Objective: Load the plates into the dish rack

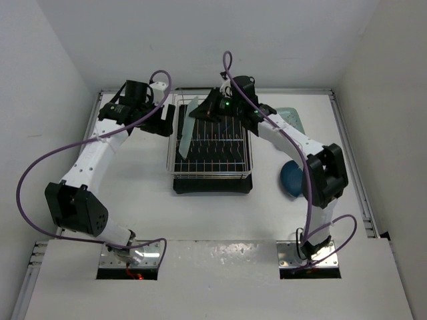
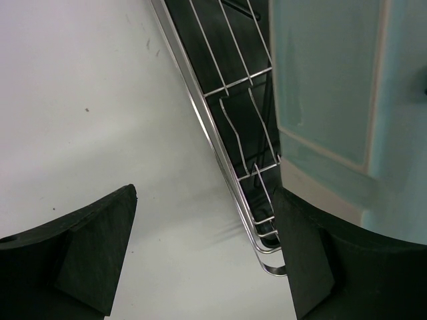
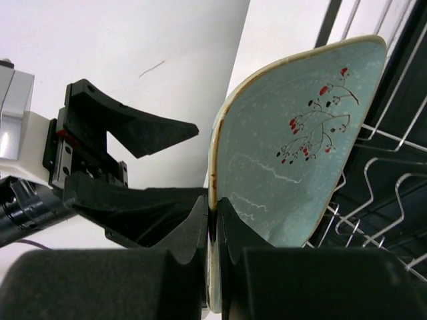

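The right gripper (image 3: 215,217) is pinched shut on the rim of one mint plate (image 3: 293,147), holding it on edge over the left end of the dish rack (image 1: 213,157). With such a skinny grip, the plate could swivel, catch on the rack and slip out. The left gripper (image 2: 203,253) is wide open and empty, and the plate is close to one of its fingers.

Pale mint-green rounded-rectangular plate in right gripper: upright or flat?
Upright: the mint-green plate stands on edge over the chrome wire dish rack, rim pinched by the right gripper. Seated: cannot tell.
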Tool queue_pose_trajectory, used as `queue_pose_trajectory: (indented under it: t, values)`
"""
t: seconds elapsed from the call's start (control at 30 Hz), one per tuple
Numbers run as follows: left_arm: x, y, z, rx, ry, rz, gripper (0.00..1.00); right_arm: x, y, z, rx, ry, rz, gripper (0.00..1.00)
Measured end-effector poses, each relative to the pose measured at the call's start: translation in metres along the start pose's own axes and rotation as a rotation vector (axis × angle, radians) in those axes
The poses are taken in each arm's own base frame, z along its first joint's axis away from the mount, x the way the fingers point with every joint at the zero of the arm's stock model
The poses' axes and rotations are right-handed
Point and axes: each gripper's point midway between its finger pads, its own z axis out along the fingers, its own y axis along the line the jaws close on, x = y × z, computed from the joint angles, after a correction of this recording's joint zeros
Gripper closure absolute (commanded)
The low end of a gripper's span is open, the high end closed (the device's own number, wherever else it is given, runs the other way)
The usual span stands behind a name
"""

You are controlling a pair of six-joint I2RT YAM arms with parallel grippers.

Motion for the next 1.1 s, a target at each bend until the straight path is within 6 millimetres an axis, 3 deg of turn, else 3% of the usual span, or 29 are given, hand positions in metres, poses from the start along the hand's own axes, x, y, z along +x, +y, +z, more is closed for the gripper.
queue_pose_trajectory:
  t: [0.17,0.27,0.47,0.87,1.1]
  values:
    - [0.000,-0.001,0.000,0.006,0.000,0.001,0.13,-0.012,0.003,0.018,-0.013,0.021,-0.034,1.00]
    - [0.001,-0.001,0.001,0.009,0.001,0.002,0.13,-0.013,-0.006,0.026,0.013,0.042,-0.052,1.00]
    - [0.001,-0.002,0.001,0.012,0.000,0.004,0.13,0.003,-0.036,0.023,0.109,0.100,-0.035,1.00]
    - [0.001,-0.003,0.001,0.020,-0.001,0.004,0.12,0.007,-0.051,0.025,0.183,0.102,-0.036,0.99]
    - [0.001,-0.003,0.001,0.021,-0.001,0.008,0.12,0.007,-0.069,0.042,0.226,0.110,-0.023,0.72]
